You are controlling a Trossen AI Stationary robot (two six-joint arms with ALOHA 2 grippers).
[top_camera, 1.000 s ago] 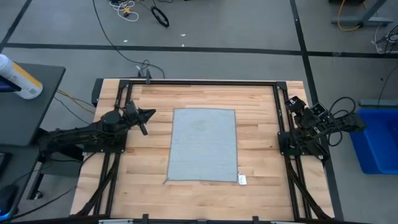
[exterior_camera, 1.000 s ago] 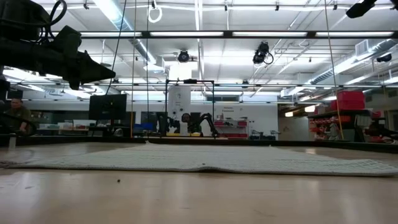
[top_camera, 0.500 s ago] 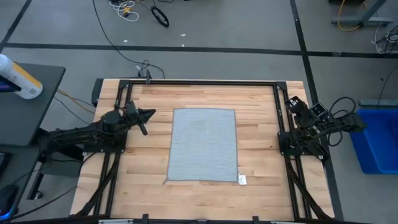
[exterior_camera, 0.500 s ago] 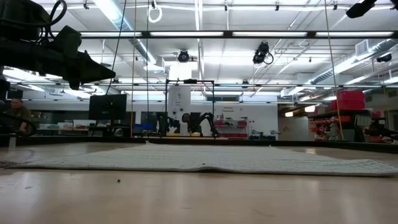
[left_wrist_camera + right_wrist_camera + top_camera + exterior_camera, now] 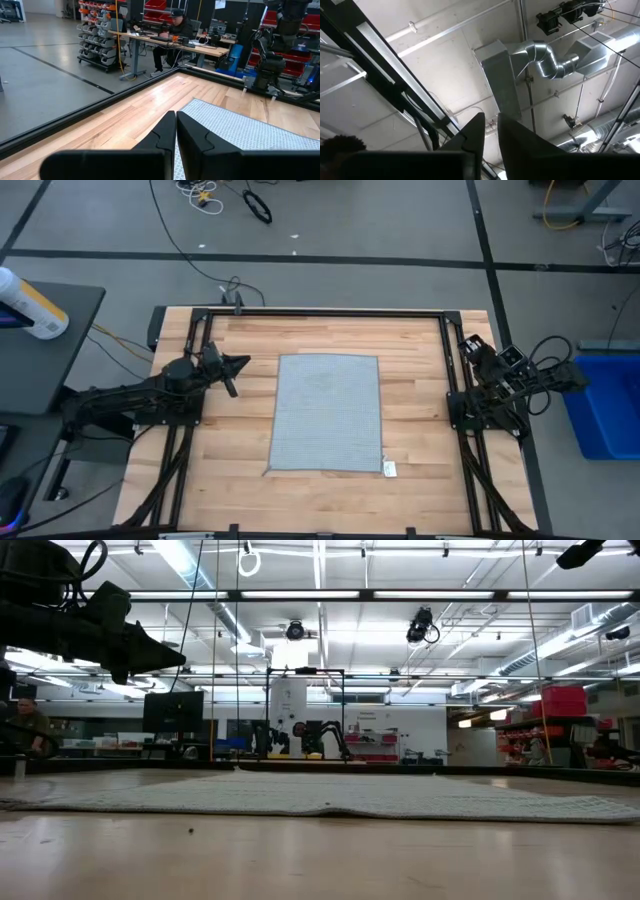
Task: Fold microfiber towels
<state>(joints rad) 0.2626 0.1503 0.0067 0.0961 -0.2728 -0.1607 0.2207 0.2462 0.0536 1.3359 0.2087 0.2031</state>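
The microfiber towel (image 5: 328,413) lies spread flat on the wooden table's middle, its small white tag (image 5: 389,469) at the near right corner. In the low view it is a low pale sheet (image 5: 330,795). My left gripper (image 5: 243,363) hovers left of the towel's far left corner, shut, pointing toward it (image 5: 176,117), above the table (image 5: 172,661). My right gripper (image 5: 466,340) stays at the table's far right edge, away from the towel, pointing up at the ceiling (image 5: 491,120). Its fingers stand a narrow gap apart with nothing between them.
A black frame (image 5: 320,312) runs around the tabletop. A side table with a spray bottle (image 5: 30,305) stands off to the left, a blue bin (image 5: 605,405) to the right. Beyond the table a person (image 5: 175,30) sits at a desk. Bare wood (image 5: 240,430) flanks the towel.
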